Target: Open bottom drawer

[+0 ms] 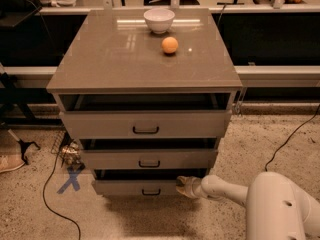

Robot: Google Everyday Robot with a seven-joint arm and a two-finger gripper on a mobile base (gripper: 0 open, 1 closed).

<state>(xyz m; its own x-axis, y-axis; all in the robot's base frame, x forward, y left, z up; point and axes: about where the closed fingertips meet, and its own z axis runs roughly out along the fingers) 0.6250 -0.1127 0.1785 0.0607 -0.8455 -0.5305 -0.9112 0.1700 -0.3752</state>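
3-drawer desk, grey-taupe; white bowl and orange on top, near each other but apart. Bottom drawer lowest in the stack, front slightly out, dark gap above it, small black bar handle at centre. End effector low, at the right end of that drawer front, right of the handle; apart or together, cannot tell. White arm enters from lower right.

Low in the frame, the flat grey-taupe bottom drawer bore a small black bar handle; the beige gripper sat at its right end. Near the top stood a round white bowl and an orange ball; at lower left a blue cross marked the speckled beige floor.
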